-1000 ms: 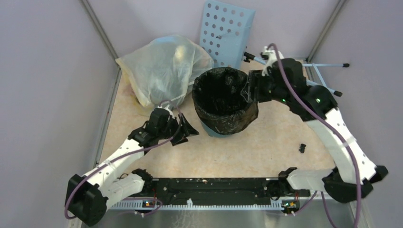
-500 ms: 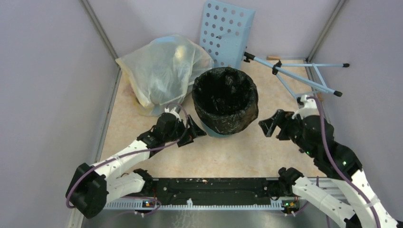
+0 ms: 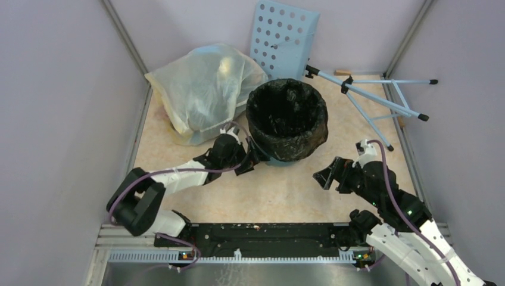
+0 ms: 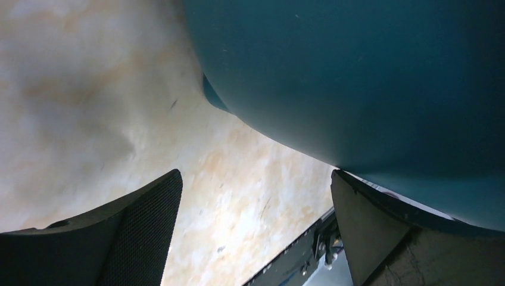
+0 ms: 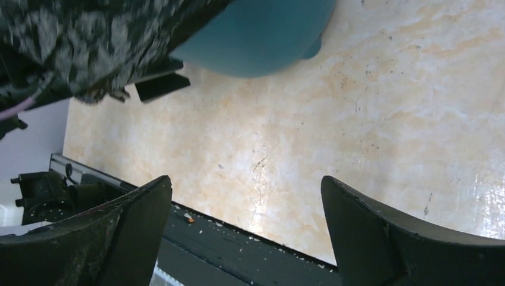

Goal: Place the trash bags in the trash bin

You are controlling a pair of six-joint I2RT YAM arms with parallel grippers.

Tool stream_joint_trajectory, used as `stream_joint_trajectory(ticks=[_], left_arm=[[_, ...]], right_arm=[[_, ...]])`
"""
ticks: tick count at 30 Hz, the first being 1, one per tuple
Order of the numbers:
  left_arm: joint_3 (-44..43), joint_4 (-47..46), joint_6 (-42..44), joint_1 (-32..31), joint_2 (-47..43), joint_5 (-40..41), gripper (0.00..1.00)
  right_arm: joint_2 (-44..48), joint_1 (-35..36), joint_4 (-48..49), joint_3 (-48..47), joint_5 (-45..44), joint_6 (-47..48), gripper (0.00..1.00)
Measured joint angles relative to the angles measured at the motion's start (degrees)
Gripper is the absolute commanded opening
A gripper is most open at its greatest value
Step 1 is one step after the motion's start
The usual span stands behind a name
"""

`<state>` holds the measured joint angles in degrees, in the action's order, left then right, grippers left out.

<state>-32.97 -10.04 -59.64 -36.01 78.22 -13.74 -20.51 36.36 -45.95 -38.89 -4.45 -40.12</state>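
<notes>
glossy black crinkled plastic bag lines round teal plastic bin, upper centre; left gripper spread beside its base, right gripper spread, empty, lower right: lining looks done, next probably left gripper pushing the bin further to the back right.

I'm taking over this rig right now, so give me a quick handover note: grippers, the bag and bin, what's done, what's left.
Left gripper: open, empty, low beside the trash bin's teal wall; contact unclear.
Right gripper: open, empty, over the table, apart from the bin.
Trash bag: inside the bin, its edge folded over the rim.
Done: the bag is in the bin.
Left: probably finishing the left gripper's push of the bin to the back right, then backing both arms away.
</notes>
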Motion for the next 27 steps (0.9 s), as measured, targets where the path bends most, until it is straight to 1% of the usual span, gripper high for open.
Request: stream_joint_trajectory(ticks=[6,9,11,14,17,21,23,27], left_arm=[[-10.9,-2.2,2.4,0.5,10.8,0.6,0.98],[-16.3,-3.3,3.8,1.9,15.7,-0.5,0.98],[-18.2,-2.9,4.6,2.8,17.0,-1.2,0.99],[-19.2,-1.7,6.2,3.8,16.5,-0.7,0.99],[-18.2,0.5,8.0,4.3,12.7,0.9,0.99],[-10.9,3.3,9.9,4.6,0.0,3.4,0.99],[-7.1,4.6,10.3,4.6,-6.1,4.9,0.99],[-0.6,9.4,11.2,4.6,-17.1,10.5,0.99]], right_arm=[[-1.4,0.0,3.1,3.4,1.3,0.7,0.97],[-1.3,0.0,5.2,6.0,1.3,0.5,0.95],[-1.2,0.0,7.8,8.5,1.3,-0.3,0.94],[-1.2,0.0,10.9,11.4,0.6,-1.8,0.94],[-1.5,0.0,13.7,13.1,-1.9,-3.0,0.94],[-3.8,0.0,16.9,14.1,-5.2,-2.1,0.96],[-5.3,0.0,17.7,14.2,-6.8,-1.4,0.98],[-8.7,-0.4,18.1,14.3,-11.2,-0.3,0.98]])
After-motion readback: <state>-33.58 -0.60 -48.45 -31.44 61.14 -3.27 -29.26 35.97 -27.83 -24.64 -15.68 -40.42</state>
